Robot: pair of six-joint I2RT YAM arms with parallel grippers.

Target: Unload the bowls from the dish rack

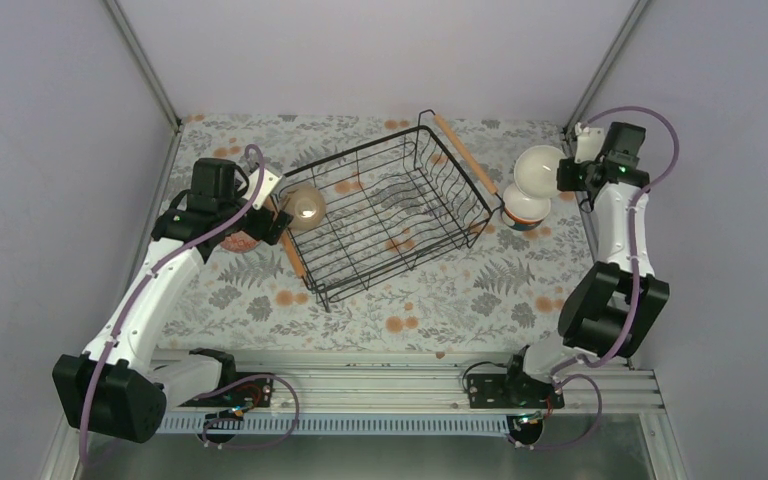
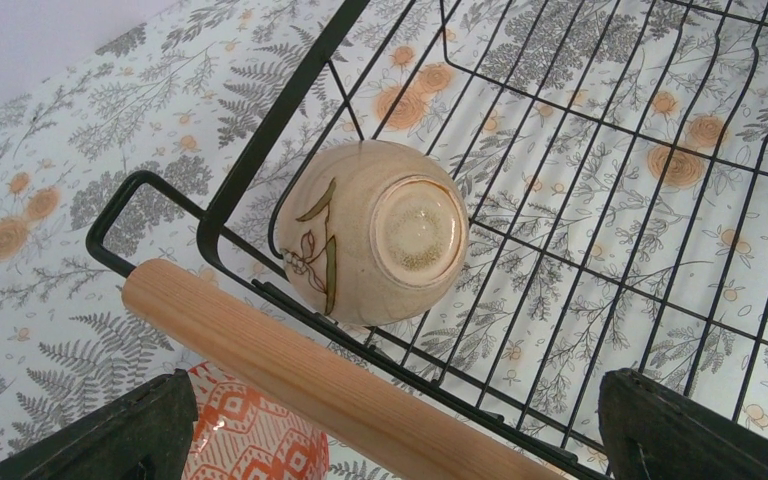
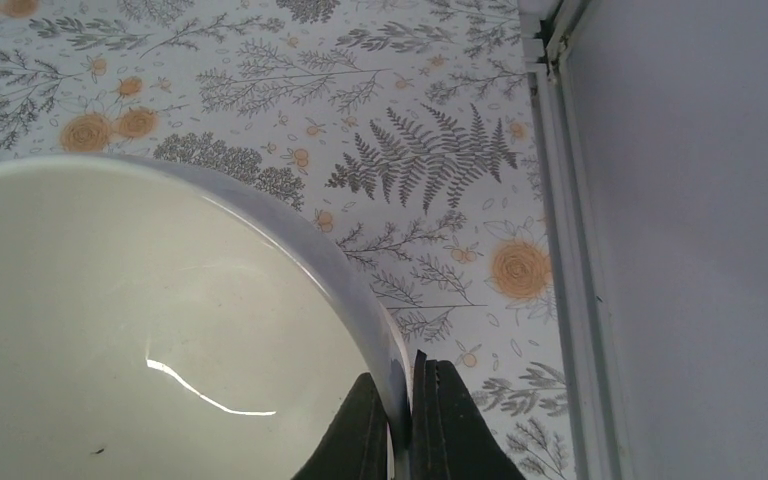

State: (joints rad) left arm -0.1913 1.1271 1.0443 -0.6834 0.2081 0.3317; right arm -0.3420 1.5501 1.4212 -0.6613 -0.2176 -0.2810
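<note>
The beige bowl (image 2: 375, 245) is the only bowl left in the rack (image 1: 400, 200). It sits in the rack's left corner in the top view, just inside the lower-left wooden handle (image 2: 330, 380). It is upside down, foot ring up, and leans a little against the corner wires. Being round, it has no long axis in plan. The rack's own long axis runs on a shallow diagonal from lower left to upper right across the worktop (image 1: 440, 300). The left pincer (image 2: 392, 400) hangs above that handle with its jaws wide and holds nothing. If it comes straight down it could strike the handle or catch a wire. An inverted bowl also offers no rim to pinch, so the smooth dome may squirt out or get jammed deeper into the corner. The orange bowl (image 2: 255, 430) stands just outside the handle and could get knocked. At the right of the top view, the right pincer (image 3: 405, 400) is clamped on the thin rim of the white bowl (image 3: 140, 330), which is tilted mouth-up near the stacked bowls (image 1: 525, 212). That edge grip could let the bowl swing or slip, and a careless set-down may topple the stack.
</note>
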